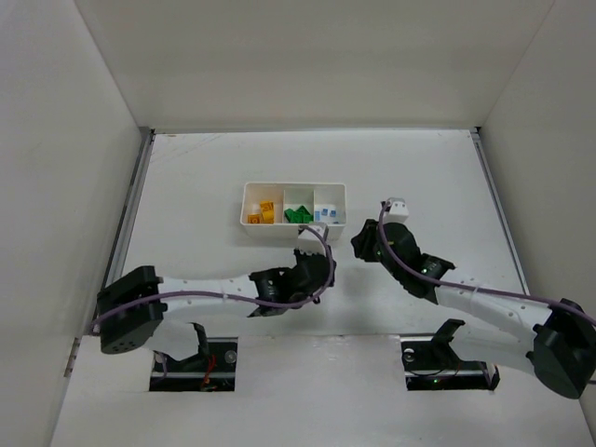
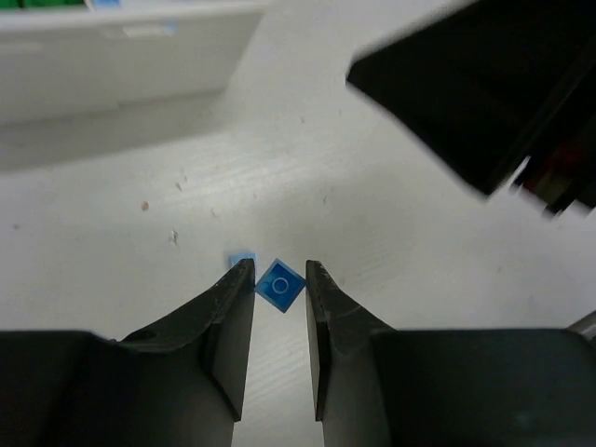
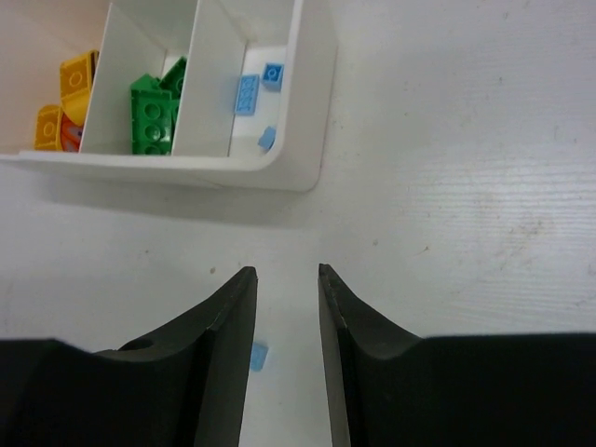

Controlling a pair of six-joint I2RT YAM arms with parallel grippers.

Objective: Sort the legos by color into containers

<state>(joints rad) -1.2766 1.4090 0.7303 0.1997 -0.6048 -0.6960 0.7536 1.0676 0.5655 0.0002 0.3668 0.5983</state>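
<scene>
While left gripper (image 2: 279,267) hovers nr front wall of tray (image 1: 279,231), jaws part-open w/ blue lego (image 2: 279,284) between tips, right gripper (image 3: 284,275) nr tray too, part-open, empty.

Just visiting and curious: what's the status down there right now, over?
Left end effector straddling a blue brick, grip unclear. Right end effector open, empty, near the tray. Another light blue brick loose beside the left fingers.

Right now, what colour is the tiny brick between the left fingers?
The brick is blue; the left wrist view shows it best.
</scene>
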